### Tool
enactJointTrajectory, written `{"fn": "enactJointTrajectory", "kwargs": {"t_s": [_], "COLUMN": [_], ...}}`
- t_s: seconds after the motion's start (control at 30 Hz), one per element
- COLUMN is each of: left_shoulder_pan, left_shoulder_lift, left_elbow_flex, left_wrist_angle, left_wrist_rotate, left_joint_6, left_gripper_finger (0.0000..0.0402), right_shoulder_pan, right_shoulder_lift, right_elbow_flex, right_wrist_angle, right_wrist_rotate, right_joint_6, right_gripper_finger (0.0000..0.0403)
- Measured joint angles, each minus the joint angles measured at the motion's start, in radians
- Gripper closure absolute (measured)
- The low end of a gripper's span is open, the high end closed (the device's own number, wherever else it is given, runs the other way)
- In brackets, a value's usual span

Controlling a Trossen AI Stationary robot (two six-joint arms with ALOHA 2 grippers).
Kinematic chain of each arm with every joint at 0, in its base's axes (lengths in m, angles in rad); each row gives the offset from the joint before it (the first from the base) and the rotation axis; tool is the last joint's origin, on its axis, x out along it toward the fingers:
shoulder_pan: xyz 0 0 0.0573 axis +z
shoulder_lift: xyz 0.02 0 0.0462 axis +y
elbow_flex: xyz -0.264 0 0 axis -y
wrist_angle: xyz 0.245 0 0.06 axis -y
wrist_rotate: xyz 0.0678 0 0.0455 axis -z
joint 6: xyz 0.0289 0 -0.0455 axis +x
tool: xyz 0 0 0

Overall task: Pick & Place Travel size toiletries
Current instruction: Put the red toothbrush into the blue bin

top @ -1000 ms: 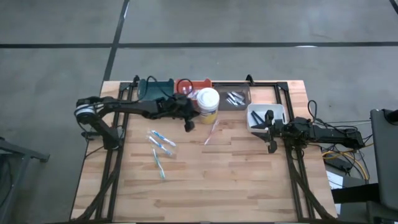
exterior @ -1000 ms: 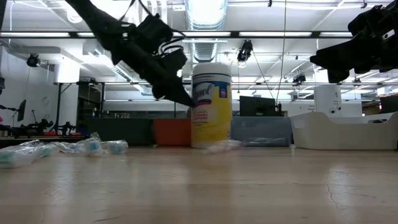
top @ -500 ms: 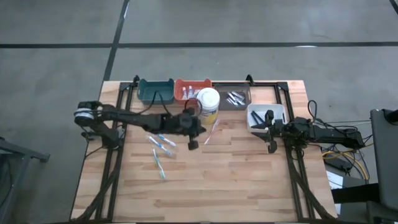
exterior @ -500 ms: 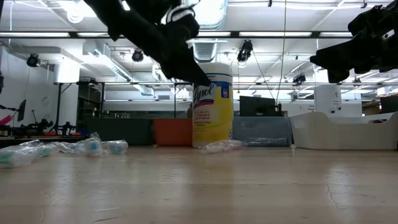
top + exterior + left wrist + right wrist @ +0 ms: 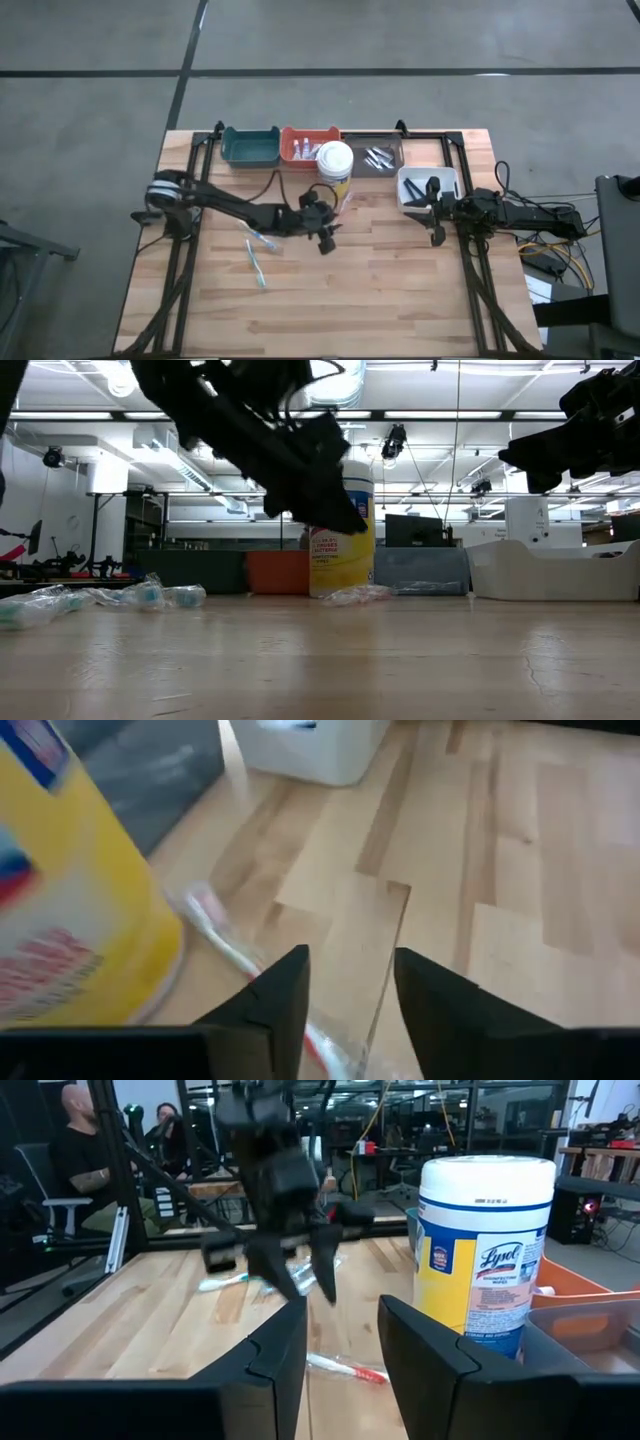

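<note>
Wrist views give us what the high view hides: the left tool (image 5: pixel 348 982) parted over one wrapped pink toothbrush (image 5: pixel 235 952) beside the wipes canister (image 5: pixel 334 165), the right tool (image 5: pixel 340 1335) parted by the white bin (image 5: pixel 414 184), three teal toothbrushes (image 5: pixel 258 247) on the worktop (image 5: pixel 380 290).

A light wooden plank table (image 5: pixel 330 300) with a black metal frame stands on a grey concrete floor (image 5: pixel 90 80) crossed by dark seam lines. Beyond the table, the room is a large open workshop with a high ceiling, exposed ducts and long fluorescent strip lights (image 5: pixel 480 393). Black camera mounts (image 5: pixel 397 440) hang from above. Desks, monitors (image 5: pixel 412 528) and cluttered equipment line the far side. Two people (image 5: pixel 85 1150) sit in the background near a dark metal stand.
</note>
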Motion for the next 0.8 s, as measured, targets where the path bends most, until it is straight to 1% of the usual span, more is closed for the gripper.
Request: {"fn": "enactJointTrajectory", "kwargs": {"t_s": [0.13, 0.27, 0.37, 0.5, 0.57, 0.67, 0.8], "left_shoulder_pan": [0.003, 0.003, 0.002, 0.003, 0.004, 0.003, 0.003], "left_shoulder_lift": [0.091, 0.161, 0.194, 0.207, 0.204, 0.195, 0.191], "left_elbow_flex": [0.042, 0.094, 0.128, 0.173, 0.185, 0.185, 0.182], "left_wrist_angle": [0.020, 0.016, -0.021, -0.150, -0.197, -0.207, -0.235], "left_wrist_rotate": [-0.008, -0.009, -0.065, -0.185, -0.222, -0.222, -0.208], "left_joint_6": [-0.018, -0.004, 0.010, 0.006, 0.000, -0.030, -0.115], "left_gripper_finger": [0.0229, 0.0223, 0.0223, 0.0223, 0.0223, 0.0223, 0.0223], "right_shoulder_pan": [0.000, 0.000, 0.000, 0.000, 0.000, 0.000, 0.000], "right_shoulder_lift": [0.002, 0.002, 0.001, 0.000, 0.000, 0.001, 0.000], "right_elbow_flex": [0.000, 0.000, 0.000, 0.000, 0.000, 0.000, 0.000], "right_wrist_angle": [0.000, 0.000, 0.000, -0.001, 0.000, 0.000, 0.000], "right_wrist_rotate": [0.000, 0.000, 0.000, 0.000, 0.000, 0.000, 0.000], "right_joint_6": [0.001, 0.001, -0.001, 0.000, -0.001, 0.000, 0.001], "right_gripper_finger": [0.0287, 0.0283, 0.0280, 0.0275, 0.0274, 0.0273, 0.0275]}}
